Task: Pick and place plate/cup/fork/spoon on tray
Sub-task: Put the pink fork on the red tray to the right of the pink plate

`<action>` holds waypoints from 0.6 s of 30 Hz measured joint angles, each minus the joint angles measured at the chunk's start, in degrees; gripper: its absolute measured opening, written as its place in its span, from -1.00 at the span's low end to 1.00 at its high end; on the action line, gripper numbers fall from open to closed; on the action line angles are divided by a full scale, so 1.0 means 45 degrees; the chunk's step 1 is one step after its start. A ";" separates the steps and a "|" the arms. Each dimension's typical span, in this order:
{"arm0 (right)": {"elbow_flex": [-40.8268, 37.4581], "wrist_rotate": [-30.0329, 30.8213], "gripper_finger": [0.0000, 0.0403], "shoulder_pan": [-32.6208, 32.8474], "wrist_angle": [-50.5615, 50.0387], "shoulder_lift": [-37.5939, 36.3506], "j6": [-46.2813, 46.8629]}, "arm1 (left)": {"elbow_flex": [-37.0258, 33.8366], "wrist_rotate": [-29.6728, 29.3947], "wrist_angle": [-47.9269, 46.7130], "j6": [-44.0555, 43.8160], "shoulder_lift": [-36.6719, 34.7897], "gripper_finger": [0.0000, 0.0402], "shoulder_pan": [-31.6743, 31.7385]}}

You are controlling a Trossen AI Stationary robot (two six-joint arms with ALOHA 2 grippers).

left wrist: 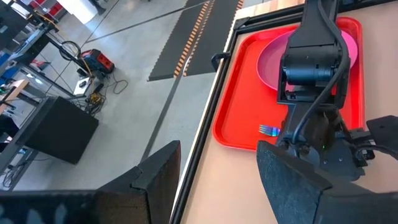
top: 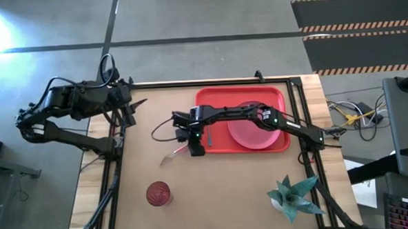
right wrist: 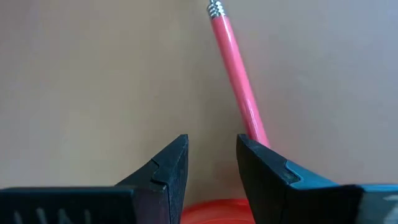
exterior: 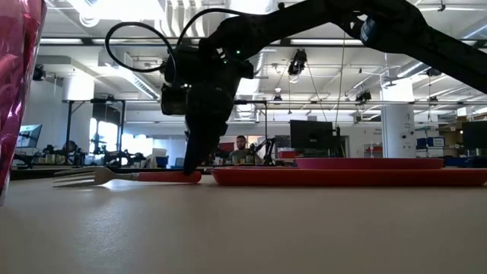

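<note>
The red tray (top: 210, 99) lies at the table's far middle. The pinkish plate (top: 254, 133) sits flat on it, and a second fork (top: 210, 135) lies on its left part, also seen in the left wrist view (left wrist: 268, 129). The fork (top: 173, 156) lies flat on the table left of the tray, its tines (exterior: 76, 178) pointing away from it. The cup (top: 158, 194) stands near the front edge. My right gripper (right wrist: 211, 155) is open, low over the fork's handle end, pointing down. My left gripper (left wrist: 217, 180) is open and empty at the table's far left. My right gripper comes from above with its fingers pointing down at the free end of the fork's pink handle (right wrist: 252, 121). The handle runs past one finger (right wrist: 267, 165), not between the two. Whether that finger touches it I cannot tell. The fork lies flat on the table.
A green paper plant (top: 290, 197) stands at the near right corner. Black frame rails run along the table's left and right edges. Bare tabletop lies between the cup and the tray. A person sits far off in the room behind (exterior: 240, 148).
</note>
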 joint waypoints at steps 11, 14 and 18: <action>0.0708 0.0192 -0.38 -0.0144 -0.0137 -0.0040 -0.0449 | 0.0000 0.0000 0.0000 0.0000 0.0011 -0.04 -0.0002; 0.0678 0.0227 -0.38 -0.0192 -0.0224 0.0064 -0.0545 | 0.0000 0.0000 0.0000 -0.0005 0.0013 -0.04 0.0001; 0.0594 0.0189 -0.38 -0.0167 -0.0189 0.0247 -0.0872 | 0.0000 0.0000 0.0000 -0.0010 0.0013 -0.04 -0.0002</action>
